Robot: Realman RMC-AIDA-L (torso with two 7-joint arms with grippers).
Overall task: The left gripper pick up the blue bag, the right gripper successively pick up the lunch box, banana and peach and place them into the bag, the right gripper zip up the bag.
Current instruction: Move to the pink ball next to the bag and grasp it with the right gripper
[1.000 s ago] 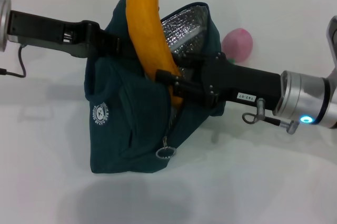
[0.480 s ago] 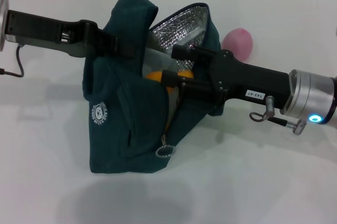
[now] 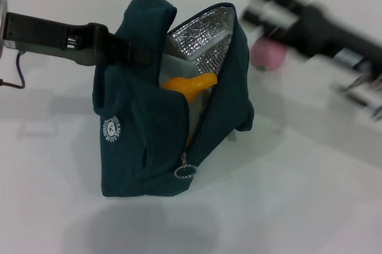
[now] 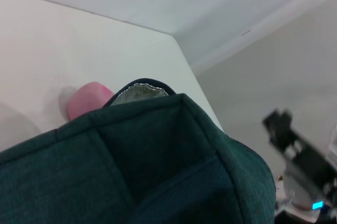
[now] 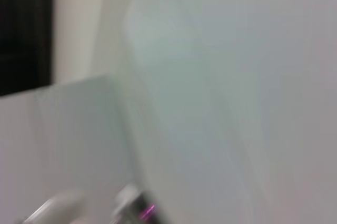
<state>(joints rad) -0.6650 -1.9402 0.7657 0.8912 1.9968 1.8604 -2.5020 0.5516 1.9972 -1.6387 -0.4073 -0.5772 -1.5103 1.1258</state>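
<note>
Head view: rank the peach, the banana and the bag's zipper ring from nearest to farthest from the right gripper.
1. peach, on the table just below the right gripper, beside the blue bag.
2. banana, poking out of the bag's open top.
3. zipper ring, low on the bag's front.

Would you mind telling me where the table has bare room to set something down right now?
The table is bare in front of the blue bag and to its right, in front of the peach. It is crowded at the bag's back right, where the peach sits, and at its left, where the left gripper grips the fabric.
</note>
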